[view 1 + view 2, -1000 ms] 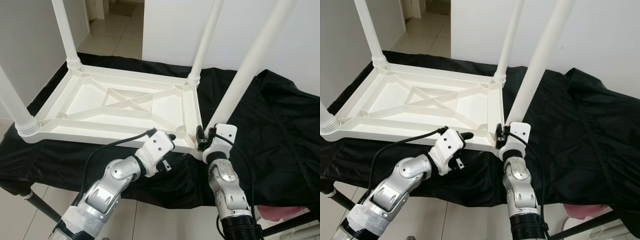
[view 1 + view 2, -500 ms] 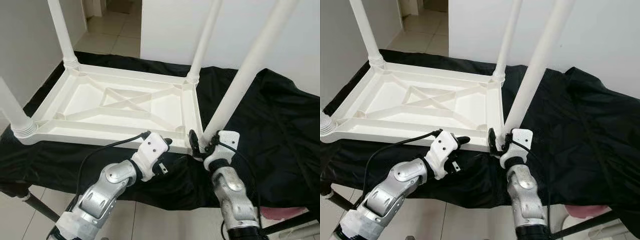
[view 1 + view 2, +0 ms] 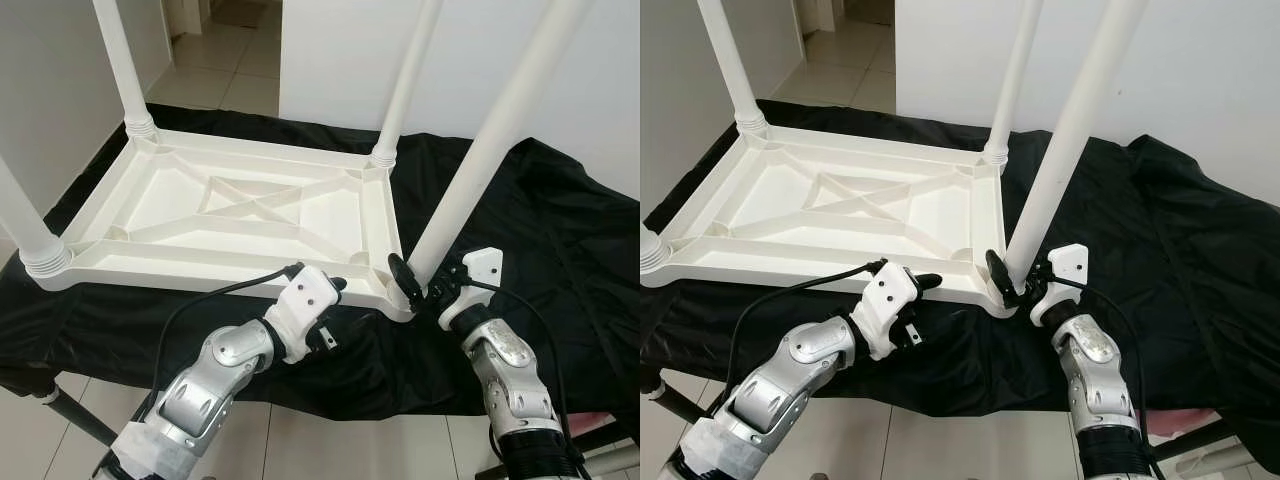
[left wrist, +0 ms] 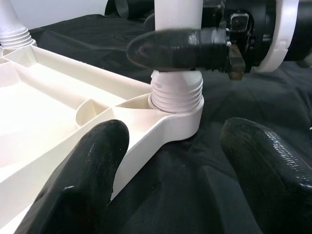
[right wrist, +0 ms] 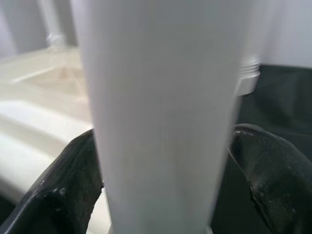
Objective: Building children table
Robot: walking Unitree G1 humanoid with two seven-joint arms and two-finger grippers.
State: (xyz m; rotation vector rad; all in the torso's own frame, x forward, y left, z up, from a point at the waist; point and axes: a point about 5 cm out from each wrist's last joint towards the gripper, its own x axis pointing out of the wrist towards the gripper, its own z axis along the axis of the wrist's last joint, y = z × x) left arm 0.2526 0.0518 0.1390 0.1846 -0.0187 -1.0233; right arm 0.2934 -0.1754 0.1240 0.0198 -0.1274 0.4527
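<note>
A white plastic children's table lies upside down on a black cloth, its legs pointing up. My right gripper is open around the near-right leg just above its threaded socket at the table's corner. In the right wrist view a black finger stands on each side of that leg. My left gripper is open at the table's front rim, left of that corner. In the left wrist view its fingers stand wide apart, facing the leg's socket.
The other legs stand at the far left, far right and near left. The black cloth spreads rumpled to the right. White walls stand behind, and a tiled doorway lies at the back left.
My right wrist has swung to the right around the base of the near-right leg, fingers open around it. The left gripper has barely moved. The camera has shifted slightly.
</note>
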